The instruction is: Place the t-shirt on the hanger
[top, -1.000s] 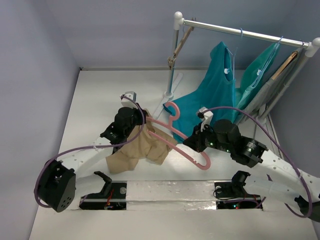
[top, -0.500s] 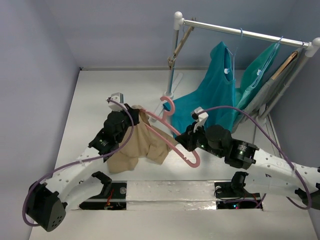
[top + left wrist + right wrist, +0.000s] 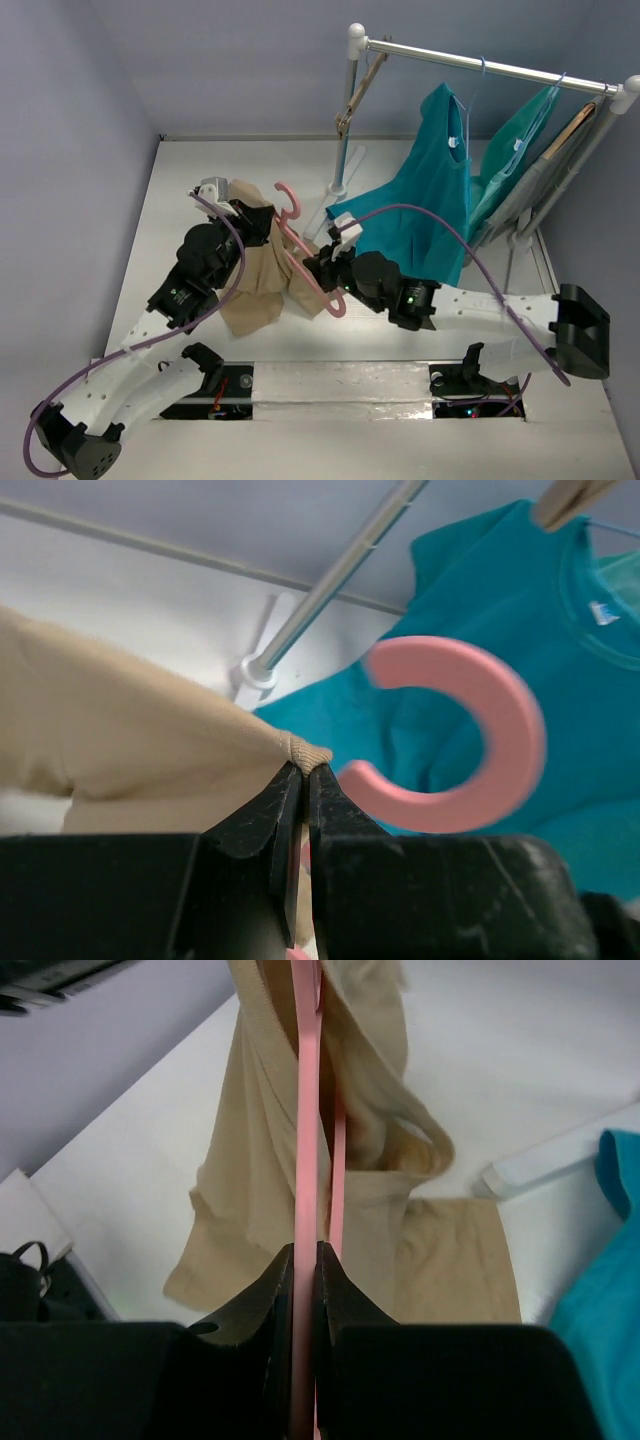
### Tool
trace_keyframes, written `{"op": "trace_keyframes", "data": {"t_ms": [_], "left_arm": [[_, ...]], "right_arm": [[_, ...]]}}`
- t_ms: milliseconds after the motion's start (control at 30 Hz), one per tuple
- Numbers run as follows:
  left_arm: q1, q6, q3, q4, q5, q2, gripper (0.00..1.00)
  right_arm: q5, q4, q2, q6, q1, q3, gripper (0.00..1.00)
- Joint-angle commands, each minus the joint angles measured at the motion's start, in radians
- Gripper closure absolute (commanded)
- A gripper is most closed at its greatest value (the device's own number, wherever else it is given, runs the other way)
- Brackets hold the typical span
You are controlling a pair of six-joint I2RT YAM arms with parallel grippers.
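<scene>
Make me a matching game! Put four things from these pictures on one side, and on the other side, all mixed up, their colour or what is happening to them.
Things:
1. t-shirt
2. hanger
3. front teal shirt
4. rail

Descriptions:
A. pink, pinched by the right end effector
B. hangs from the rail
C. shiny metal bar up top
D. tan, pinched by the left end effector

Pairs: 1-D, 2-A, 3-B, 4-C
</scene>
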Motion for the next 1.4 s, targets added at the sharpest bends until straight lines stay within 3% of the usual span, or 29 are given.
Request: {"op": "trace_keyframes", "data": {"t_ms": [0, 267, 467, 767, 867, 900, 967, 1200, 1367], "left_arm": [[-0.007, 0.012, 0.103, -0.024, 0.091, -0.038, 1.00], [-0.007, 0.031, 0.232, -0.143, 0.146, -0.033, 1.00], [-0.007, -0.007, 0.243, -0.138, 0.211, -0.025, 1.00], [-0.007, 0.019, 0.274, -0.180, 0.343, 0.021, 1.00], [-0.007, 0.011, 0.257, -0.183, 0.251, -0.021, 0.78], [-0.007, 0.003, 0.252, -0.171, 0.190, -0.033, 0.64], [-0.007, -0.009, 0.235, -0.157, 0.139, -0.061, 0.55], [-0.007, -0.081, 0.211, -0.053, -0.056, -0.050, 0.43], [-0.007, -0.139, 0.228, 0.018, -0.090, 0.017, 0.39]], "right_arm": [[0.007, 0.348, 0.043, -0.096, 0.004, 0.049, 1.00], [-0.154, 0.547, 0.079, -0.127, -0.018, 0.077, 1.00], [-0.151, 0.733, 0.086, -0.122, -0.073, 0.037, 1.00], [-0.207, 0.801, 0.178, -0.099, -0.174, 0.114, 1.00], [-0.196, 0.857, 0.163, -0.094, -0.174, 0.066, 1.00], [-0.190, 0.870, 0.148, -0.093, -0.174, 0.031, 1.00], [-0.171, 0.903, 0.132, -0.093, -0.174, -0.004, 1.00], [-0.153, 0.931, 0.108, -0.094, -0.174, -0.084, 1.00], [-0.147, 0.924, 0.100, -0.104, -0.165, -0.106, 1.00]]}}
